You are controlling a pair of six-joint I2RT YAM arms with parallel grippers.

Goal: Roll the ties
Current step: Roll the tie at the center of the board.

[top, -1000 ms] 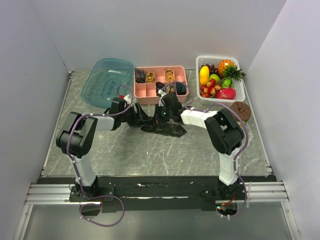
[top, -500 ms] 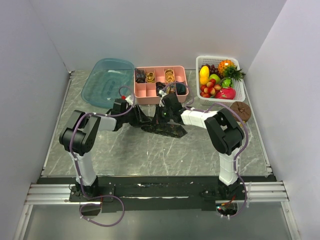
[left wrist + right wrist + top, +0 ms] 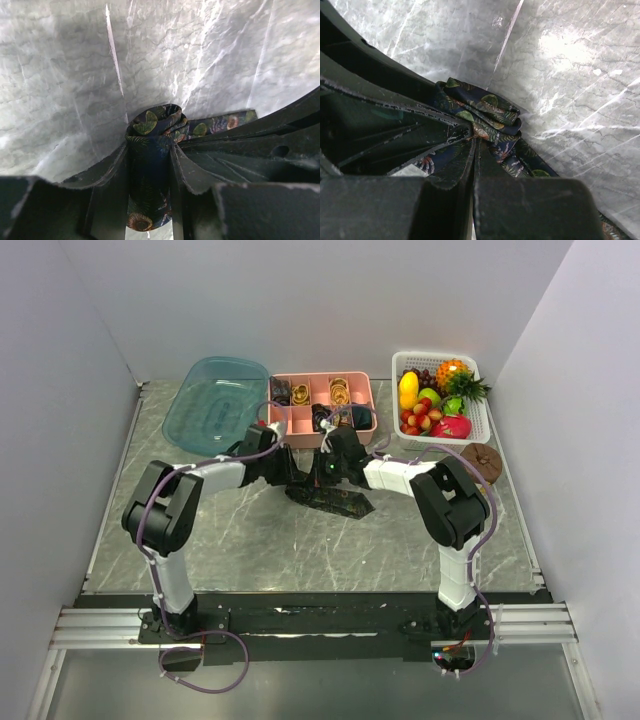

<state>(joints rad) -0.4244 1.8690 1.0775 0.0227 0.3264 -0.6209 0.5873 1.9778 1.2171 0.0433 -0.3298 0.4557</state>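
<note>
A dark navy tie with a leaf and flower print lies partly rolled at the table's middle, its loose strip (image 3: 336, 501) trailing right. My left gripper (image 3: 150, 150) is shut on the upright coil (image 3: 153, 122), one finger pressed on each side. My right gripper (image 3: 476, 135) is shut, its tips pinched into the fabric at the coil's core (image 3: 496, 114). From above, the left gripper (image 3: 295, 475) and the right gripper (image 3: 319, 472) meet tip to tip over the coil. Finished rolled ties (image 3: 339, 392) sit in the pink organiser.
The pink compartment tray (image 3: 287, 423) stands just behind both grippers. Back left of it is a blue plastic tub (image 3: 214, 400), back right a white fruit basket (image 3: 478, 415). A brown round object (image 3: 482, 457) lies by the right arm's elbow.
My left gripper has moved right up to the right gripper and closed round the tie's coil. The right arm has stayed put, still shut.
</note>
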